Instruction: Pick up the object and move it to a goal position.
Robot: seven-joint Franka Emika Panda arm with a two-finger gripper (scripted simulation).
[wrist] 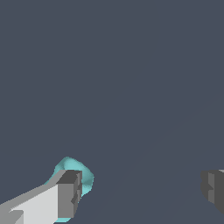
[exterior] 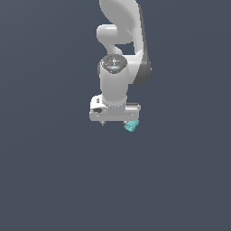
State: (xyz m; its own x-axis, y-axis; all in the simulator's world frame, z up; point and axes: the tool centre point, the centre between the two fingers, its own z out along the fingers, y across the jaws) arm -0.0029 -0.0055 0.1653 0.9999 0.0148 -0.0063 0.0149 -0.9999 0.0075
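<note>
Object [exterior: 131,126] is a small cyan lump sitting at the pincer's [exterior: 117,122] finger on the exterior view's right, poking out below it. In the wrist view the object [wrist: 78,171] sits behind and beside one finger [wrist: 69,192], not in the gap. Pincer is spread wide, the other pad [wrist: 213,190] far across, nothing pinched. Looks like it's offset from the object rather than straddling it, so I'd guess alignment isn't done. Can't tell whether finger and object actually touch. Most of the object is hidden by the finger; its flared end isn't readable. No goal marker visible. Table [exterior: 49,180] is plain grey, so depth is hard to judge.
</note>
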